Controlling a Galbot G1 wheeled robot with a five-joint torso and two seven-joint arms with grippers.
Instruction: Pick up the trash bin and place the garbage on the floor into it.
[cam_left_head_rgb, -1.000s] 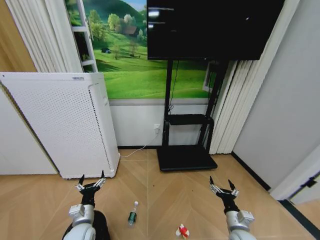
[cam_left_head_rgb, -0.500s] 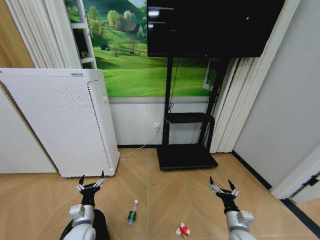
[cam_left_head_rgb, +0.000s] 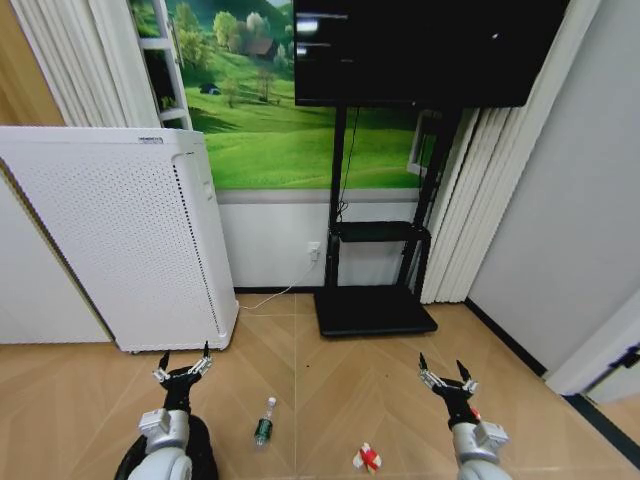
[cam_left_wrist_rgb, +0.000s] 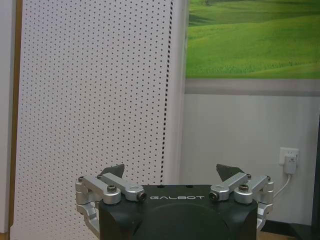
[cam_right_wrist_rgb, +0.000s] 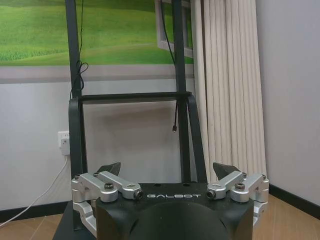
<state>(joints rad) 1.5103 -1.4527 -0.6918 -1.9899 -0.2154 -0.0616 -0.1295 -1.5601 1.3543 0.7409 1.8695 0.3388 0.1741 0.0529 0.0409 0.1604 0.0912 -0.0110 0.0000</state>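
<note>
Left gripper (cam_left_head_rgb: 182, 369) spread, empty | right gripper (cam_left_head_rgb: 447, 377) spread, empty | bottle (cam_left_head_rgb: 264, 422) and red-white wrapper (cam_left_head_rgb: 367, 458) on floor (cam_left_head_rgb: 330, 390) between both grippers

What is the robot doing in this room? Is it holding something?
No, it isn't holding anything right now. Both arms are held out low in front of it, the left gripper and the right gripper open and empty above the wooden floor. A plastic bottle and a crumpled red-and-white wrapper lie on the floor between the arms, not picked up yet. A dark round thing under the left arm may be the trash bin, but it is mostly hidden.
</note>
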